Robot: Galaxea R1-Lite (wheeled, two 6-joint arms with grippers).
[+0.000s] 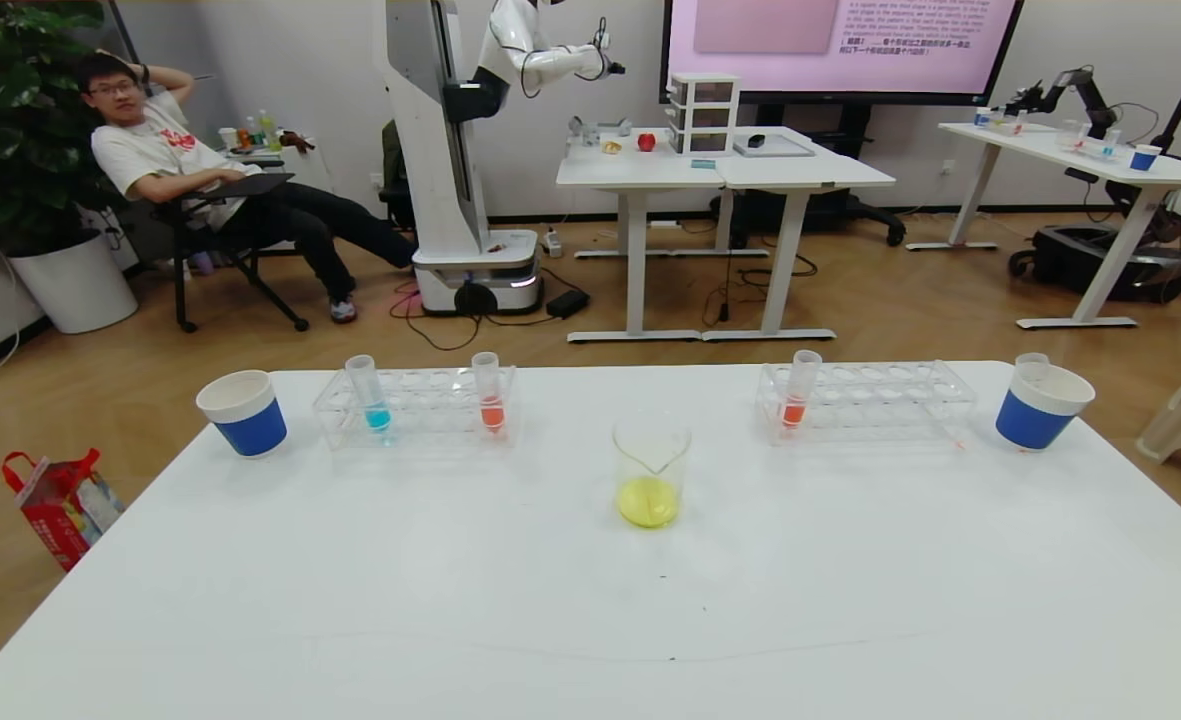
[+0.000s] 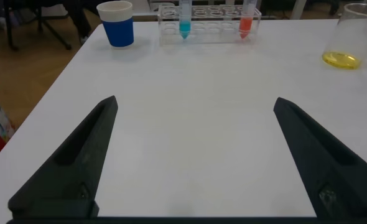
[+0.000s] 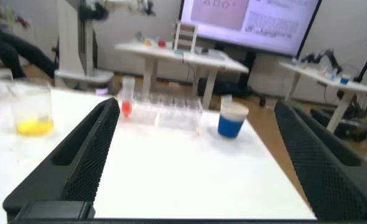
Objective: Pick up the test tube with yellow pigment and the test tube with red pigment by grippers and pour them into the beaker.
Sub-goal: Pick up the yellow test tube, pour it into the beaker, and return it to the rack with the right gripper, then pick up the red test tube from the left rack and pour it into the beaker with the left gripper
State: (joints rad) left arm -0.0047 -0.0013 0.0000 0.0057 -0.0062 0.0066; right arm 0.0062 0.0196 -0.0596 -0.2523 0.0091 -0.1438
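**A:** The test tube with red pigment (image 1: 799,395) is the thing to reach now. It stands upright, long axis vertical, at the near-centre end of the clear rack (image 1: 865,400) on the robot's right side of the bench (image 1: 590,600). A look-alike red tube (image 1: 489,393) stands in the left rack (image 1: 415,405), with a blue tube (image 1: 369,393) further out.

**B:** And the beaker (image 1: 651,470)?

**A:** At mid-bench, between the two racks and nearer the robot, with yellow liquid already pooled in its bottom. No tube with yellow liquid shows in either rack, so I judge the yellow pour done and the red one left.

**B:** Which arm is nearer?

**A:** Neither arm shows from the head. The right end effector (image 3: 196,162) has its fingers spread wide, holding nothing; the right rack lies ahead of it, well apart. The left end effector (image 2: 196,162) is equally wide and empty, facing the left rack from a distance.

**B:** So either could go?

**A:** Each has a red tube in front; the approach must come in level, across the tube's upright axis.
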